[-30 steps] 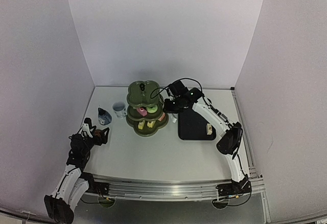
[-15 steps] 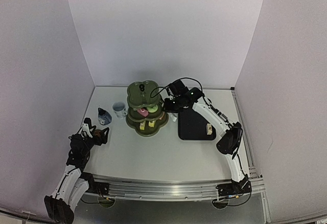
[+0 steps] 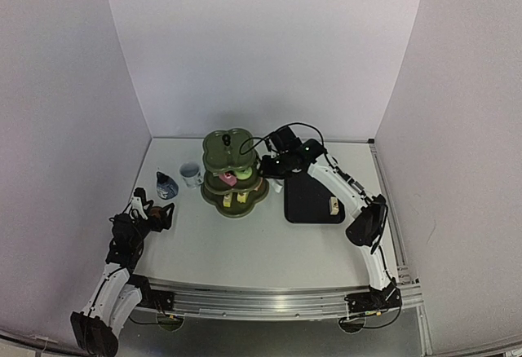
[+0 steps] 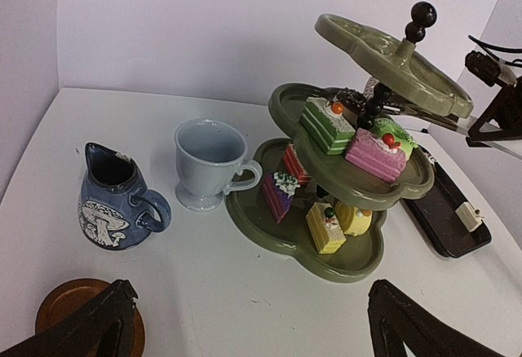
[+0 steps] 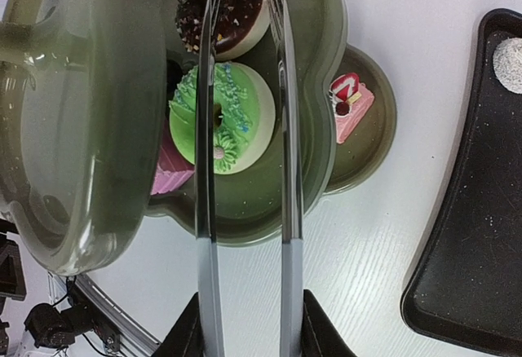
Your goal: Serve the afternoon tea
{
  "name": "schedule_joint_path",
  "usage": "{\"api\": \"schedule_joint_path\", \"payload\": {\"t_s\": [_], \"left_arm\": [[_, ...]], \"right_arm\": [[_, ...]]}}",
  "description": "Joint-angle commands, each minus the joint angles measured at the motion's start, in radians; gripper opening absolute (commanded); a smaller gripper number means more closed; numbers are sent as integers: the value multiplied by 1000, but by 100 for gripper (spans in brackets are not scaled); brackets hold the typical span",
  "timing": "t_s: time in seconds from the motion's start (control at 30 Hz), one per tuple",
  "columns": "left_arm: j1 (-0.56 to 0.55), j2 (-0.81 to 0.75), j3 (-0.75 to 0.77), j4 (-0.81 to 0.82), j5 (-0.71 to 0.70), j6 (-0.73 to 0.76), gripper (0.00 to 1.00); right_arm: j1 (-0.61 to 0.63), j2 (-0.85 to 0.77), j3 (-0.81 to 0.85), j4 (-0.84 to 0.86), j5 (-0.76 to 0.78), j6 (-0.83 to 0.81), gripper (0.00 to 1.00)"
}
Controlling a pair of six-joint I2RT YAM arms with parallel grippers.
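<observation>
The dark green three-tier stand (image 3: 235, 179) holds several small cakes and doughnuts on its lower two tiers; its top tier looks tilted in the left wrist view (image 4: 342, 259). My right gripper (image 3: 273, 167) is shut on the metal tongs (image 5: 285, 169). The tongs' arms reach over the middle tier (image 5: 322, 129), either side of a green doughnut (image 5: 236, 116), with their tips around a chocolate doughnut (image 5: 236, 2). My left gripper (image 3: 155, 217) is open and empty, low over the table beside a brown coaster (image 4: 61, 304). A white cup (image 4: 208, 165) and a small blue jug (image 4: 114, 198) stand left of the stand.
A black rectangular tray (image 3: 312, 200) lies right of the stand with one small cake (image 3: 333, 204) and a round white sweet on it. It also shows at the right edge of the right wrist view (image 5: 481, 235). White walls close in the back and both sides.
My right gripper with the tongs has edged slightly left towards the stand. The left arm has not moved.
</observation>
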Motion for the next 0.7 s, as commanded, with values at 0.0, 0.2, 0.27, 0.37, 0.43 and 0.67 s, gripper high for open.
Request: {"api": "schedule_joint_path", "payload": {"t_s": [0.0,0.2,0.27,0.37,0.43,0.67], "left_arm": [[-4,-10,0,37,7,-3,100],[-3,-13,-1,36,9,-5,100],[-4,-13,-1,36,9,-6,100],[-4,-13,-1,34,11,-7,100],[-5,-13,-1,35,11,-7,100],[-5,-10,1,36,12,-5,100]], "right_arm": [[7,-103,27,56,-12,12,31],[7,-147,-34,62,72,32,31],[7,-166,-53,63,106,38,31],[7,-199,-96,62,166,42,31],[7,-223,-129,60,211,47,30],[1,-337,-310,38,389,87,31]]}}
